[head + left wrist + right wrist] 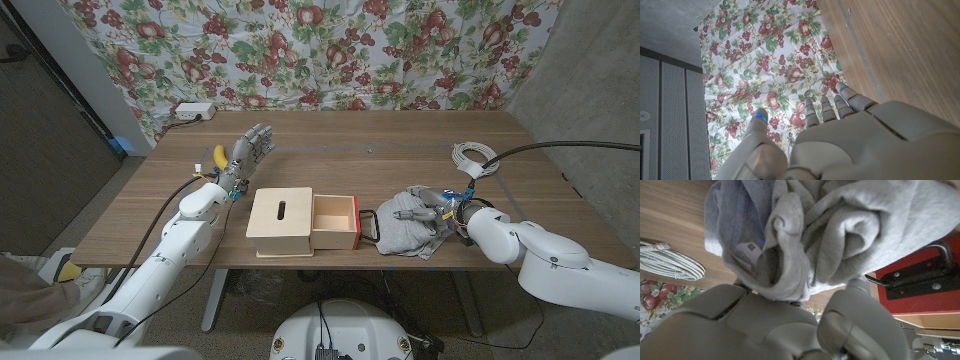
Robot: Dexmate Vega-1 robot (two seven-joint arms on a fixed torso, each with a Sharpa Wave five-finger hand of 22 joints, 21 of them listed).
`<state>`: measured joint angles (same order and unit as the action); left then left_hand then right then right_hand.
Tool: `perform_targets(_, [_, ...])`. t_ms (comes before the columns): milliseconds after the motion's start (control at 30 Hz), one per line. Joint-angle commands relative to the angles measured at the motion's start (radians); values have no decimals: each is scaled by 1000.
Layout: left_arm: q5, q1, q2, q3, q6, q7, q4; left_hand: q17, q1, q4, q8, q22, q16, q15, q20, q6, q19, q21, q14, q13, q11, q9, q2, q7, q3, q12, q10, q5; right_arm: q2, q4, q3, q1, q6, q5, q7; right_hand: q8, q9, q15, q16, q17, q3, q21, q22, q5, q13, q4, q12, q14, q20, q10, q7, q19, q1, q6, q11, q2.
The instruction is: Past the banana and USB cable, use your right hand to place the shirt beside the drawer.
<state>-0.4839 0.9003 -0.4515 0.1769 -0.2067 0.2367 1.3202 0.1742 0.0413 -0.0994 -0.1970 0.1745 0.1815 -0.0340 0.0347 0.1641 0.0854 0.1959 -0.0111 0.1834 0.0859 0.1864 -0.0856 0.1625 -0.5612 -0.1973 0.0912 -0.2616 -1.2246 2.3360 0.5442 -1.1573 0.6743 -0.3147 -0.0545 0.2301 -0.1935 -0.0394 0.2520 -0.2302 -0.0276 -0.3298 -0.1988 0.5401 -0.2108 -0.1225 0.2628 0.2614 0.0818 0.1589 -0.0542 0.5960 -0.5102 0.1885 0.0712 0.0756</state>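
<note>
A crumpled grey shirt (pixel 403 230) lies on the table just right of the open drawer (pixel 335 220), against its red front and black handle (pixel 366 227). My right hand (pixel 447 212) rests on the shirt from the right, its fingers buried in the cloth. In the right wrist view the bunched shirt (pixel 850 230) hangs over my right hand (pixel 790 325), with the red drawer front (pixel 925 262) beside it. The coiled white USB cable (pixel 472 155) lies behind that hand. The yellow banana (pixel 219 157) sits far left, next to my left hand (pixel 246 158), which is raised with fingers apart.
The drawer belongs to a pale wooden box (pixel 280 222) with a slot in its lid, near the table's front edge. A white power strip (pixel 193 111) lies at the back left. Floral cloth (pixel 330 50) hangs behind the table (pixel 380 150).
</note>
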Motion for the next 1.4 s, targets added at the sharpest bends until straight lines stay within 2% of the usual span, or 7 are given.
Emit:
perform_targets(33, [-2,3,2,-1,-4,-4,11,5,1,-9,1,3,0,-61,41,4,-1,0,10,4,3,3,4,-1,-2,2,-7,1,8,-8,-6,-14,-2,13,11,25,-12,-118,12,-12,7,-24,-2,-4,-22,-14,19,19,-42,17,-6,63,-29,53,-11,13])
perform_targets(267, [-3,11,1,-2,-6,-11,25,5,0,-9,0,3,1,-61,41,5,1,1,10,4,3,3,4,1,-2,2,-7,1,8,-14,-21,-31,-21,40,37,60,-35,-137,57,-57,34,-128,-14,-22,-74,-35,57,102,-239,27,13,294,-128,142,-19,44])
perform_targets(433, [-5,25,-1,-5,-3,-22,43,5,0,-9,0,4,1,-61,41,6,1,1,10,4,2,3,5,1,-1,1,-6,1,8,-21,-33,-43,-43,62,58,69,-42,-152,78,-83,73,-172,-30,-28,-90,-57,76,152,-295,44,19,351,-228,162,-28,62])
perform_targets(600, [-7,34,-4,-8,-1,-30,54,5,-1,-9,0,4,2,-61,41,7,1,1,10,4,3,3,5,2,-1,1,-7,1,8,-28,-38,-48,-56,71,73,83,-48,-176,101,-115,133,-211,-37,-37,-110,-66,102,223,-301,72,32,384,-382,205,-34,66])
perform_targets(733, [-10,38,-3,-8,-2,-33,57,5,-2,-8,-1,4,2,-61,40,8,1,1,10,4,3,3,5,1,0,0,-6,1,9,-32,-50,-61,-65,79,101,122,-43,-187,106,-137,194,-252,-35,-68,-141,-58,164,335,-301,165,87,381,-557,354,-50,48])
perform_targets(867, [-11,38,-1,-7,-4,-34,58,6,-4,-7,-1,4,3,-61,40,10,1,1,10,4,3,3,6,2,1,0,-6,2,11,-28,-54,-70,-59,76,123,129,-39,-190,98,-143,225,-291,-37,-102,-168,-52,228,419,-299,255,87,376,-661,427,-55,46])
perform_targets(1400, [-11,45,-9,-4,0,-40,76,6,-10,-3,-2,4,3,-62,42,13,2,2,11,4,2,3,8,0,3,-1,-5,2,13,-23,-76,-105,-67,78,192,139,-98,-197,170,-242,209,-413,-59,-184,-279,-43,411,636,-298,388,49,357,-839,501,-25,35])
